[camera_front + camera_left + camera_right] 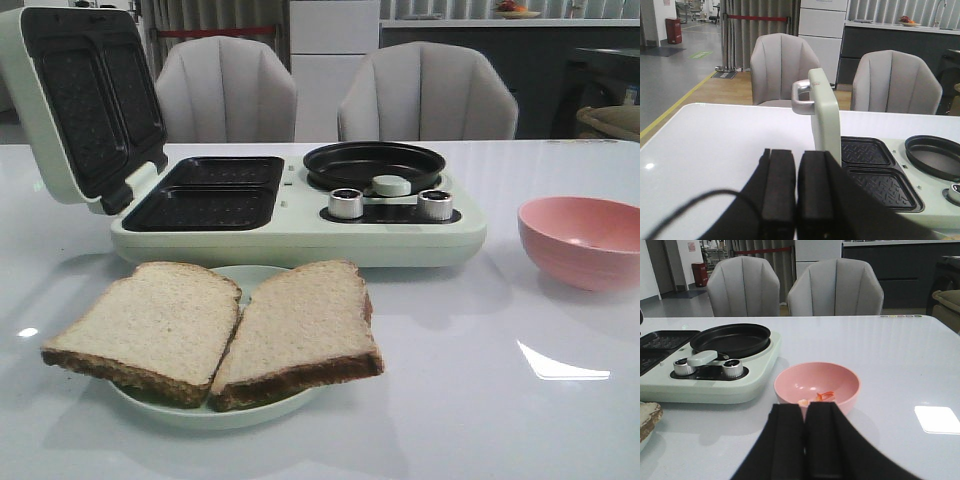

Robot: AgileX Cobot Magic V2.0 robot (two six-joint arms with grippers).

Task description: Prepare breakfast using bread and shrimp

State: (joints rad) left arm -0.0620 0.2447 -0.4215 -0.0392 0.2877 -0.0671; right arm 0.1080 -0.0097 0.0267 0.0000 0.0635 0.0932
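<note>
Two bread slices (215, 335) are seen side by side on a pale green plate (200, 412) at the near edge of the white table (450, 400), touching along their inner edges and overhanging the plate rim. Just behind the plate, a pale green breakfast maker (300, 235) is placed. Its lid (80, 100) is propped open at the left, exposing two dark grill wells (205, 192). A round black pan (374, 164) is set on its right half, with two metal knobs (346, 203) and its pale green handle at the front.

To the right, apart from the maker, a pink bowl (817, 387) is placed. Shrimp (825, 396) are seen at its bottom in the right wrist view: small pinkish-orange pieces, count not clear.

Left gripper (796, 200): pads slightly open, nothing pinched, held over bare table beside the open lid. Right gripper (805, 440): pads likewise slightly open, nothing seen between them, held just in front of the bowl. Neither arm is visible in the front view.

Two grey chairs (225, 90) are seen behind the table.
</note>
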